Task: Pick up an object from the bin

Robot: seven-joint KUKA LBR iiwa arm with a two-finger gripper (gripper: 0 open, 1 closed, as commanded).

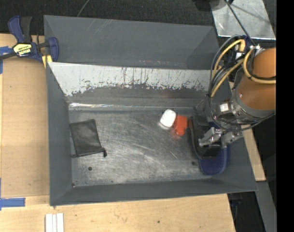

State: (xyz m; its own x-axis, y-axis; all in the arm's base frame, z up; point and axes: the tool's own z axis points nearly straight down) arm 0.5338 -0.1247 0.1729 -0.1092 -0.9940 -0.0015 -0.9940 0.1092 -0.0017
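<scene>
— Where do we have room in the bin?
— The middle of the floor is bare, from the dark flat square by the left wall across to the white cap and the orange piece touching it, near the far wall.
— And along the near wall?
— We see it open until the blue thing in the near right corner.
— The right end?
— Crowded: our gripper hangs there over the blue thing, just beside the orange piece.
</scene>
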